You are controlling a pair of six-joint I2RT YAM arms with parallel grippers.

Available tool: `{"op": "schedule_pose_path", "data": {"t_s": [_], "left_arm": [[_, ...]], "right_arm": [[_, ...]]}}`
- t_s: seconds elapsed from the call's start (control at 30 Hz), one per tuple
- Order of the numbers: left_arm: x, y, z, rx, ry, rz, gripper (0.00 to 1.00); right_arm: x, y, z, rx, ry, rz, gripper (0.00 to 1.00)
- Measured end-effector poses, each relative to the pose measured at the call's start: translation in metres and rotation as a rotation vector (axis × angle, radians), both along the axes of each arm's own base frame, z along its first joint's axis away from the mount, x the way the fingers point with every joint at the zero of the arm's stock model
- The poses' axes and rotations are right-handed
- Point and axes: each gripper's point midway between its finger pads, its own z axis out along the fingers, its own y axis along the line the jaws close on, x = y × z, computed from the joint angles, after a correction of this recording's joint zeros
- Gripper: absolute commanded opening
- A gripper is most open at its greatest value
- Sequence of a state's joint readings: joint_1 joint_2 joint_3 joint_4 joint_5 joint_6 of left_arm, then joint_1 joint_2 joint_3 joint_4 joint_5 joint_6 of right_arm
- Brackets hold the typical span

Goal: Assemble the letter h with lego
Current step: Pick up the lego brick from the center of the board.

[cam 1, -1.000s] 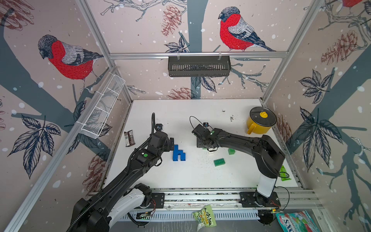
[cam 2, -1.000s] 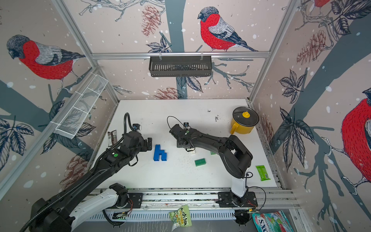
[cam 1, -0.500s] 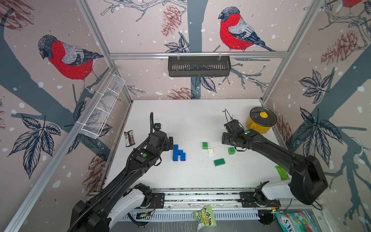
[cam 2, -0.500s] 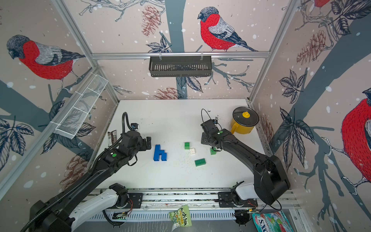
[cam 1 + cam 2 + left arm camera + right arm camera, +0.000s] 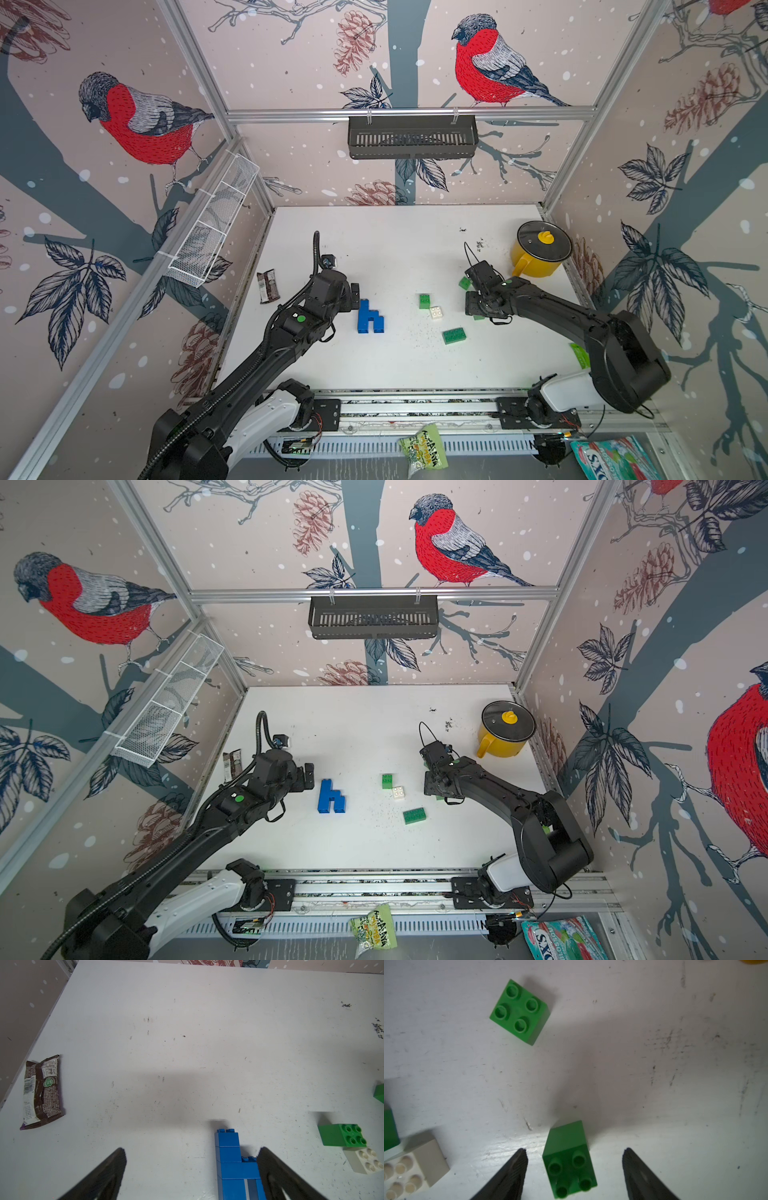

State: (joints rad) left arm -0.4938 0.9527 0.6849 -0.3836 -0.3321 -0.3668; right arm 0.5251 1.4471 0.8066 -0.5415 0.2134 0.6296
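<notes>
1. The white desk [image 5: 395,249] is filling the middle of both top views.
2. The yellow pot [image 5: 540,257] is standing at the desk's upper right corner, lid on.
3. The left hand [image 5: 192,1150] is hovering left of centre, fingers spread wide and gripping nothing, just beside the blue lego h [image 5: 369,318].
4. The right hand [image 5: 575,1150] is hanging right of centre, fingers spread. A green cube [image 5: 569,1159] is sitting upright between them, touching neither.
5. The blue lego h is lying flat, centre left.
6. A snack wrapper [image 5: 266,286] is lying at the left edge.
7. A long green brick [image 5: 454,336] is lying below centre.
8. A second green cube [image 5: 424,301] and a white cube [image 5: 436,312] are sitting corner to corner between the h and the right hand.
9. A third green cube [image 5: 464,283] is sitting just above the right hand.
</notes>
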Motion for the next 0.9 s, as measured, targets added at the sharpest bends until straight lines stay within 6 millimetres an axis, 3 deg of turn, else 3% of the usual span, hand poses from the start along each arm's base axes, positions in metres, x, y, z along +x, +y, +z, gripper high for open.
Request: {"op": "schedule_pose_path", "data": {"t_s": [0.5, 0.9], "left_arm": [[-0.0003, -0.0023, -0.0030, -0.003, 0.014, -0.010, 0.98], [-0.0003, -0.0022, -0.0029, -0.004, 0.014, -0.009, 0.98]], "right_arm": [[-0.0065, 0.0046, -0.0112, -0.045, 0.016, 0.034, 0.54], [-0.0025, 0.0062, -0.0088, -0.041, -0.001, 0.030, 0.42]]}}
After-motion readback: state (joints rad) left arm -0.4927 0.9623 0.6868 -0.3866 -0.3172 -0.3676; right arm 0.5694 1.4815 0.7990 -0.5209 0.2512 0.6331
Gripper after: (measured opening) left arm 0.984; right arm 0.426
